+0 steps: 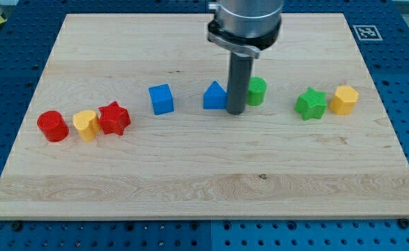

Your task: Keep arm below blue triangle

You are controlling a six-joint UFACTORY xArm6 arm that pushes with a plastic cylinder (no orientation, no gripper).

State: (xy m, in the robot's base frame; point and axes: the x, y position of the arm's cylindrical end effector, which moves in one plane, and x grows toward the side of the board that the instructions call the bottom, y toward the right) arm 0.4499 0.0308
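Note:
The blue triangle (214,96) lies on the wooden board (204,174) a little above the middle. My tip (236,112) stands right beside it, at its right lower corner, between it and a green cylinder (257,90). The rod hides part of the green cylinder's left side. I cannot tell whether the tip touches the blue triangle.
A blue cube (161,99) lies left of the triangle. At the view's left are a red cylinder (52,126), a yellow block (86,125) and a red star (114,118). At the right are a green star (310,104) and a yellow hexagon (343,100).

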